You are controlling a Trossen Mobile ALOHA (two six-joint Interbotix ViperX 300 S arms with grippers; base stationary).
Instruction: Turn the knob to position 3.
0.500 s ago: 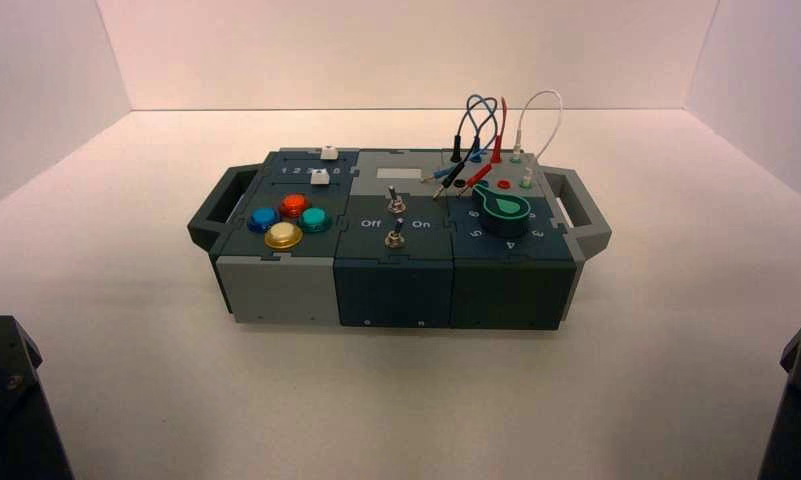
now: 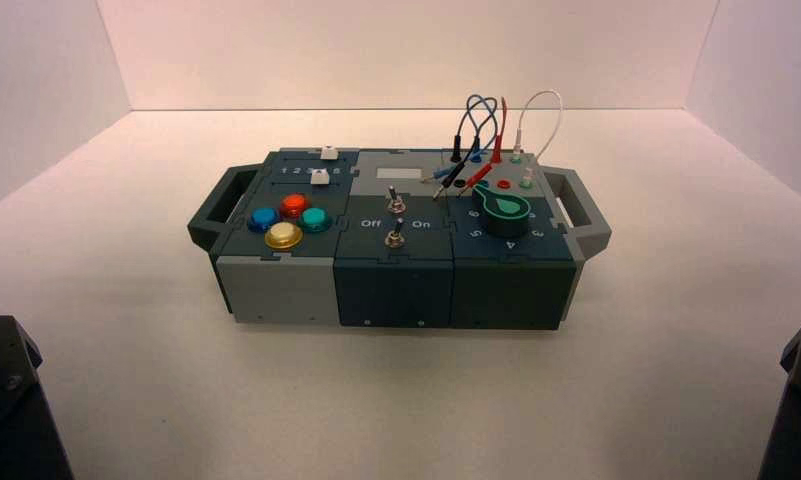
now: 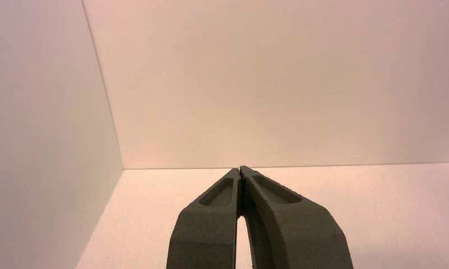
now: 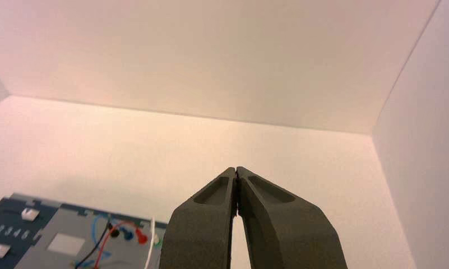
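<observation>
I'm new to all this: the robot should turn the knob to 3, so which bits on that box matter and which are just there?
For the job:
- knob, green pointer, box's right end
- dial's 3, beside the knob
- right gripper, shut, parked away from the box

Just there:
- four coloured buttons
- two toggle switches
- two white sliders
- wires
- left gripper, shut, parked

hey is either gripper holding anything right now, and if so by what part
Nothing is held. The left gripper and the right gripper are both shut on empty air, parked well short of the box; the knob is untouched.
</observation>
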